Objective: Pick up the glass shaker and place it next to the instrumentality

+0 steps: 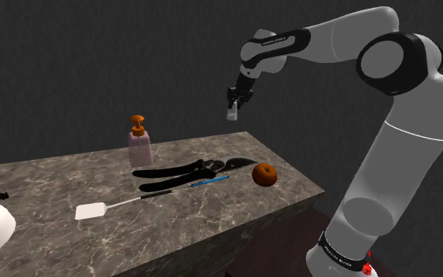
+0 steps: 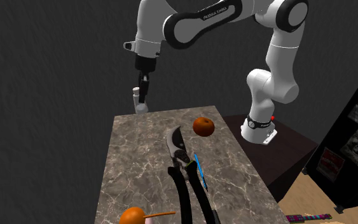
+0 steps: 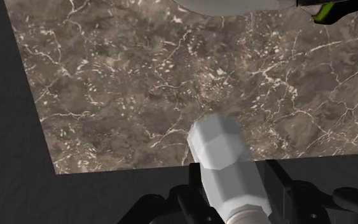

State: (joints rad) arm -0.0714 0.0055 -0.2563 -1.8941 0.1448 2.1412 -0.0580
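White rounded arm point(image 1: 404, 157) with dark joints, small lettering on its links, and black gripper point(image 1: 233, 105).

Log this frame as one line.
gripper: shut on shaker | shaker: pale, in air over counter end | shears: flat on counter, apart from shaker

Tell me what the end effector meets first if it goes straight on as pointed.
Probably the brown marbled countertop, near its edge; the whitish faceted shaker clasped in the end effector would touch it first.
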